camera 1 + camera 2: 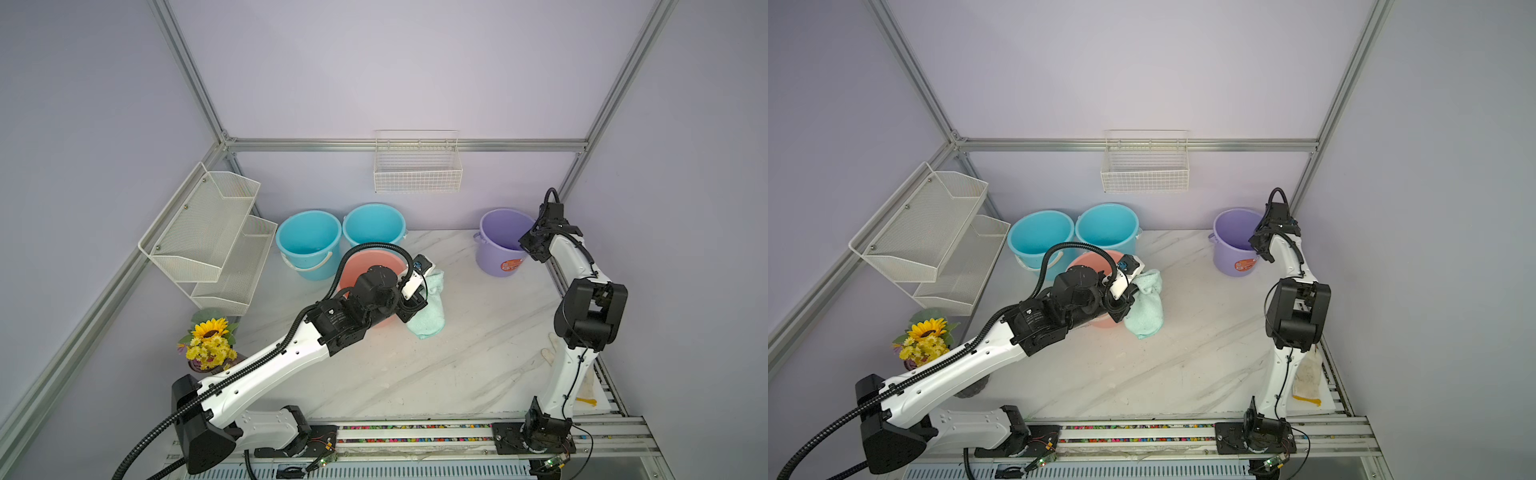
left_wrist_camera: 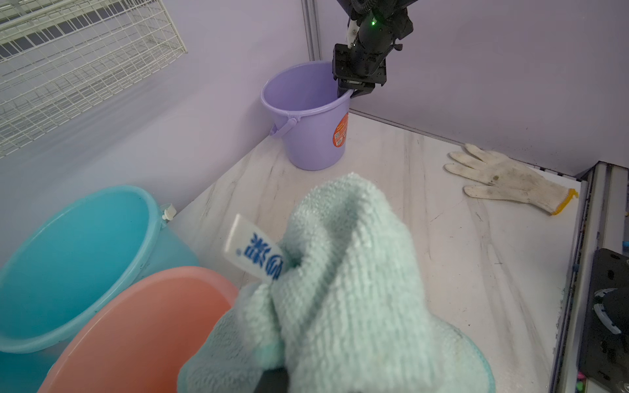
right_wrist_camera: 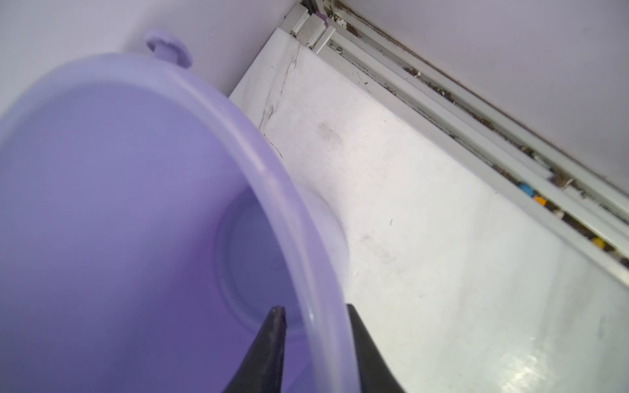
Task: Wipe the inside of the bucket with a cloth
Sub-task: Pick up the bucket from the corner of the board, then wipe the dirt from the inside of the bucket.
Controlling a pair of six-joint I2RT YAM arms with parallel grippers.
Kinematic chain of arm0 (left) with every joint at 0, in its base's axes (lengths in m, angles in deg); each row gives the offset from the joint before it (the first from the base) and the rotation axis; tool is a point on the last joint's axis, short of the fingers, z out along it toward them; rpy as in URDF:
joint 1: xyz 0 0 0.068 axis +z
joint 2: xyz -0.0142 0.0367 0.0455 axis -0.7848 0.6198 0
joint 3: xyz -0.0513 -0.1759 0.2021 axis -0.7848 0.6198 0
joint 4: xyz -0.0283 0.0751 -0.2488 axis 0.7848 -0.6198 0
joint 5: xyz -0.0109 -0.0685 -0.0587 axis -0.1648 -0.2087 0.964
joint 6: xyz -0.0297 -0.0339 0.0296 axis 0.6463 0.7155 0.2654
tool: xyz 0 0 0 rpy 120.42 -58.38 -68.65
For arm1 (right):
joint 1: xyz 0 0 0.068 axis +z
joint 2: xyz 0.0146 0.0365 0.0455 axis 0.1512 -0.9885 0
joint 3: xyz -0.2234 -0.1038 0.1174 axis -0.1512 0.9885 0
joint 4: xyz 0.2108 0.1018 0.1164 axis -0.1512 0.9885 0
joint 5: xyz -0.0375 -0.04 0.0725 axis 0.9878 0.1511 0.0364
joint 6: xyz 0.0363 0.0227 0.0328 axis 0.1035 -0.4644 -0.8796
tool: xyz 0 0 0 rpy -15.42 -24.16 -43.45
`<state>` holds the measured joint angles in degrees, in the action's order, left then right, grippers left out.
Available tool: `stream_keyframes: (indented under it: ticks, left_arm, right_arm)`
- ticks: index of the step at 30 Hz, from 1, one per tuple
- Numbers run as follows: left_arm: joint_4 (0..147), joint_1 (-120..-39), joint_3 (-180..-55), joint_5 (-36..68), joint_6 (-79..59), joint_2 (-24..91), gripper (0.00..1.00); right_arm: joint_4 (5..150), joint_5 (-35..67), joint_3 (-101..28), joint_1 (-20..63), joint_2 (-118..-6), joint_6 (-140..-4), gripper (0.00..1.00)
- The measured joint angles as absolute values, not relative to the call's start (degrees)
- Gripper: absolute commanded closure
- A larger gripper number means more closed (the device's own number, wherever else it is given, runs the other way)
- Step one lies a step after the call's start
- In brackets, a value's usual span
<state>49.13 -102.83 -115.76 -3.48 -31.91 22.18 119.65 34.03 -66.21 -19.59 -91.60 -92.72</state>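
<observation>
While the left gripper (image 1: pixel 420 299) pinches the mint cloth (image 2: pixel 340 289), holding it bunched over the desk (image 1: pixel 478 353) beside the pink bucket (image 2: pixel 143 323), the right gripper (image 3: pixel 315 308) straddles the rim of the purple bucket (image 2: pixel 306 136), one finger inside, one outside, likely to brace it for wiping; whether it clamps yet, I cannot tell.

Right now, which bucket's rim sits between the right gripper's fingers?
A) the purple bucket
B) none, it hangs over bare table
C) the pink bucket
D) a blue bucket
A: in the right wrist view the right gripper straddles the rim of the purple bucket, one finger inside its wall, the other outside.
</observation>
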Motion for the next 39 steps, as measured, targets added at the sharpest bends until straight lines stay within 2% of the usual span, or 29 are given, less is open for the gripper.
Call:
stream_keyframes:
  ticks: [3,11,17,28,34,39]
  left_arm:
    - [47.89,-102.83,-117.38,-3.68,-31.23,22.77,1.00]
    - [45.94,-102.83,-123.06,-2.02,-27.21,25.61,1.00]
    - [45.52,-102.83,-126.43,1.06,-21.92,27.49,1.00]
    - [45.66,-102.83,-128.02,3.42,-13.57,30.93,1.00]
    - [44.80,-102.83,-131.93,-0.64,-9.46,35.08,1.00]
    - [44.04,-103.21,-132.00,-5.19,-6.71,37.64,1.00]
  right_arm:
    - [119.69,34.25,-66.08,-19.64,-91.56,-92.06,1.00]
    - [121.00,34.08,-60.79,-19.39,-85.41,-87.12,1.00]
    - [123.30,34.43,-54.36,-15.99,-74.22,-82.14,1.00]
    - [124.35,38.51,-42.43,9.59,-58.00,-76.66,1.00]
    - [124.98,41.92,-40.99,19.10,-55.58,-79.37,1.00]
    - [125.96,44.57,-40.99,23.38,-55.08,-81.33,1.00]
